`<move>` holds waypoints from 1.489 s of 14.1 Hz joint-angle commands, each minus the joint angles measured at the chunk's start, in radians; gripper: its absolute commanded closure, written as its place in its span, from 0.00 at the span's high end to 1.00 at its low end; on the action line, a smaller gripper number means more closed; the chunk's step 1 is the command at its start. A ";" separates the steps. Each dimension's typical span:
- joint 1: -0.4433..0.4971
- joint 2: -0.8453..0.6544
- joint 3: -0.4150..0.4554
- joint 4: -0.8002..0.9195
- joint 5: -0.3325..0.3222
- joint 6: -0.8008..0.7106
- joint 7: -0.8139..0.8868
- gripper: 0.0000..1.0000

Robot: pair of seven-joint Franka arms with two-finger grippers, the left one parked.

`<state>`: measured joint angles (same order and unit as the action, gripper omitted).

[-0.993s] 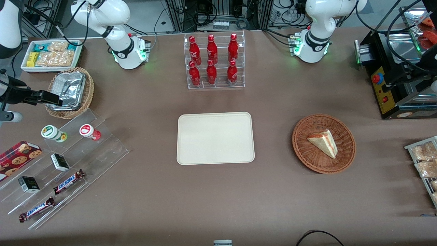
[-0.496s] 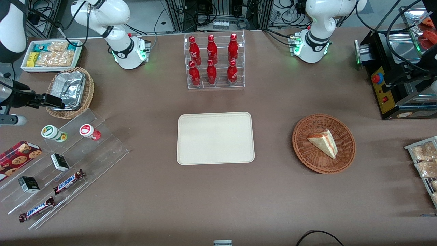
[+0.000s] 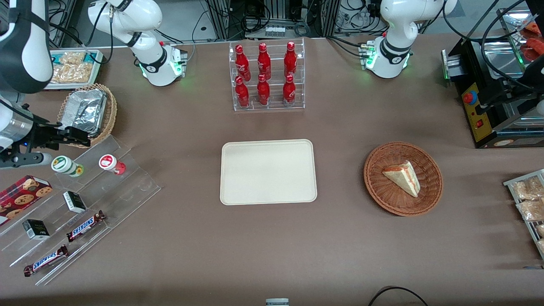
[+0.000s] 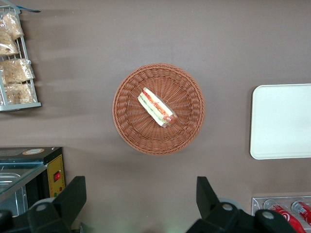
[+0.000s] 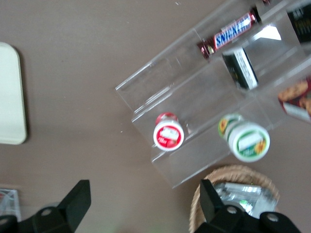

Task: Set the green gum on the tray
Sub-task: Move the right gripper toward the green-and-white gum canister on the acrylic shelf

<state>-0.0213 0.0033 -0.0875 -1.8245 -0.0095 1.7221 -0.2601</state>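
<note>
In the front view the gripper (image 3: 80, 137) hangs above the top step of the clear stepped stand (image 3: 85, 199), near the foil-lined basket (image 3: 87, 114), with its two fingers spread wide and nothing between them. The green gum (image 3: 66, 165) stands on that top step, a little nearer the camera than the gripper and apart from it, with the red-lidded bottle (image 3: 111, 164) on the next step down. The tray (image 3: 268, 172) lies bare in the middle of the table, well apart from the stand, and a wicker basket with a sandwich wedge (image 3: 403, 178) sits toward the parked arm's end. In the left wrist view the same wicker basket (image 4: 159, 108) and an edge of the tray (image 4: 282, 121) show. In the right wrist view the fingers (image 5: 77, 199) stand far apart and empty, the green gum (image 5: 249, 140) and the red-lidded bottle (image 5: 168, 132) sit upright on neighbouring steps of the stand, and a corner of the tray (image 5: 10, 97) is visible.
</note>
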 commanded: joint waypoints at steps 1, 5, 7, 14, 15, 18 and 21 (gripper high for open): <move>-0.037 -0.016 -0.020 -0.065 -0.010 0.082 -0.212 1.00; -0.112 -0.006 -0.023 -0.114 -0.010 0.178 -0.621 1.00; -0.149 0.003 -0.023 -0.140 -0.010 0.233 -0.769 1.00; -0.206 0.030 -0.021 -0.206 -0.010 0.373 -0.887 1.00; -0.212 0.041 -0.021 -0.211 -0.010 0.392 -0.896 1.00; -0.216 0.050 -0.023 -0.249 -0.010 0.451 -0.901 1.00; -0.216 0.055 -0.025 -0.289 -0.010 0.505 -0.904 1.00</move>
<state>-0.2302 0.0665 -0.1130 -2.0754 -0.0095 2.1732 -1.1446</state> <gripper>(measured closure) 0.000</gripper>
